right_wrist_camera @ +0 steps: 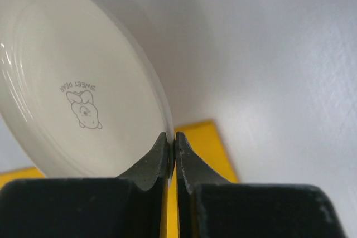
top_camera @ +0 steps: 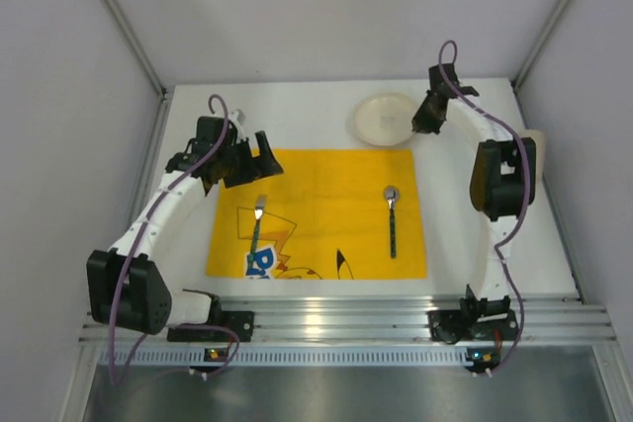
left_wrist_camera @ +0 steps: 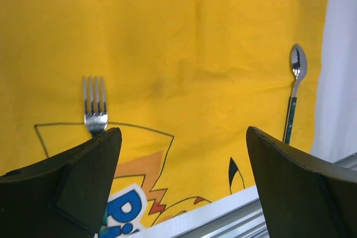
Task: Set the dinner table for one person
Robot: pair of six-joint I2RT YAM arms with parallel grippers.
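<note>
A cream plate [top_camera: 384,118] with a small bear print [right_wrist_camera: 72,82] is held up above the back of the white dinner table [top_camera: 297,111], just beyond the yellow mat [top_camera: 326,195]. My right gripper [top_camera: 427,118] [right_wrist_camera: 172,137] is shut on the plate's right rim. A fork [top_camera: 256,224] [left_wrist_camera: 95,110] lies on the mat's left side and a spoon [top_camera: 392,219] [left_wrist_camera: 297,76] on its right side, both with green handles. My left gripper [top_camera: 259,167] [left_wrist_camera: 184,154] is open and empty, above the mat's back left corner.
The ribbed aluminium rail [top_camera: 346,318] runs along the near edge, with both arm bases on it. Grey walls close in the table on the left, back and right. A pale beige thing [top_camera: 535,141] shows partly behind the right arm.
</note>
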